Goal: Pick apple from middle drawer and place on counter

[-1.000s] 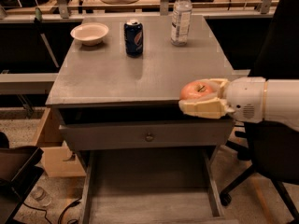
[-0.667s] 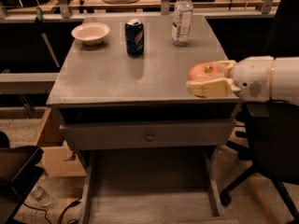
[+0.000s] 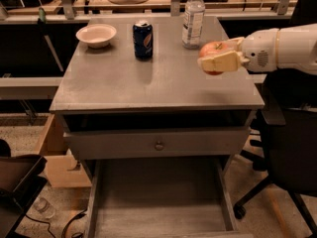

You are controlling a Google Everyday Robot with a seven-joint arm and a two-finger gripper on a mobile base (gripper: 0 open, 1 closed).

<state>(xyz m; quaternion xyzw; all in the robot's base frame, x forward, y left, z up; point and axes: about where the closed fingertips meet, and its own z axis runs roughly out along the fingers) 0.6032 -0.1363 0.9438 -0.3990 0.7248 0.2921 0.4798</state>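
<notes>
The red and yellowish apple is held in my gripper, which reaches in from the right and hovers above the right side of the grey counter. The cream fingers are shut on the apple. The apple is clear of the counter surface, near the water bottle. The middle drawer stands pulled out at the bottom, its wood-grain floor bare. The white arm extends off the right edge.
On the counter's far side stand a white bowl, a blue soda can and a clear water bottle. A closed drawer front with a round knob sits above the open drawer. A black office chair stands at right.
My gripper has lifted the apple up and back, from beside the counter's front right edge to above the counter's right side near the bottle.
</notes>
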